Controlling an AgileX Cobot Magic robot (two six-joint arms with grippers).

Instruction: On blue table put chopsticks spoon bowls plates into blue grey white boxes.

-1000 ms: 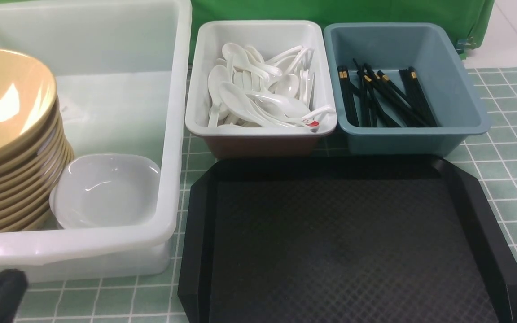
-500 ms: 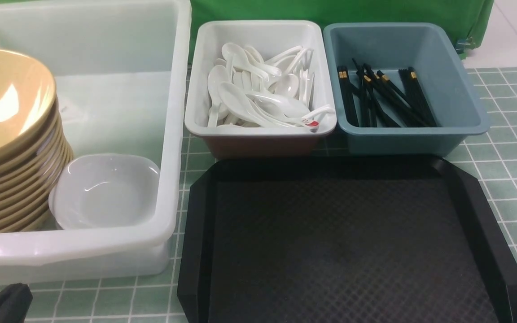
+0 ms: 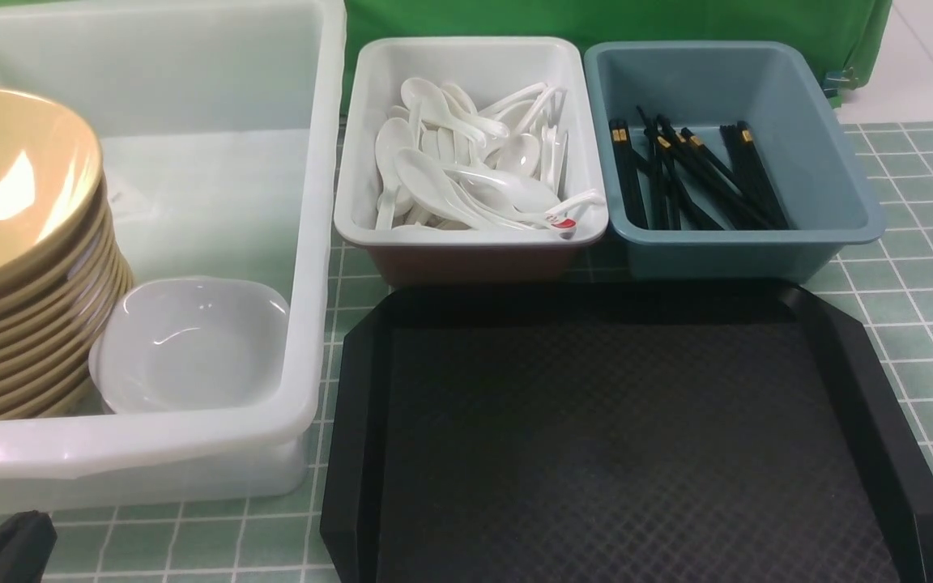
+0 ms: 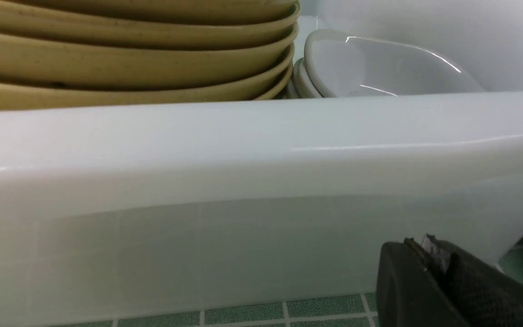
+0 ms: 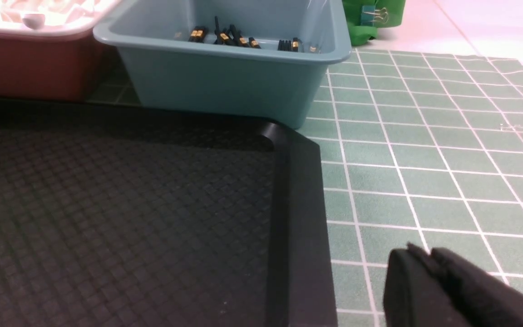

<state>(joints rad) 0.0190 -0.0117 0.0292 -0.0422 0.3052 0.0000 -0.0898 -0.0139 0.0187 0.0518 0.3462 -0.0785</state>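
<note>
With the chopsticks (image 3: 697, 174) in the blue box (image 3: 827, 166), spoons (image 3: 475, 166) in the white one (image 3: 369, 138) and bowls (image 3: 17, 202) and plates (image 3: 191, 344) in the large tub (image 3: 317, 243), sorting looks finished, the tray (image 3: 628, 437) bare, both jaws seemingly closed on nothing.

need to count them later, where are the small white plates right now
In the front view the white plates sit stacked in the near corner of the big translucent white box on the left, right beside the stack of tan bowls.
</note>
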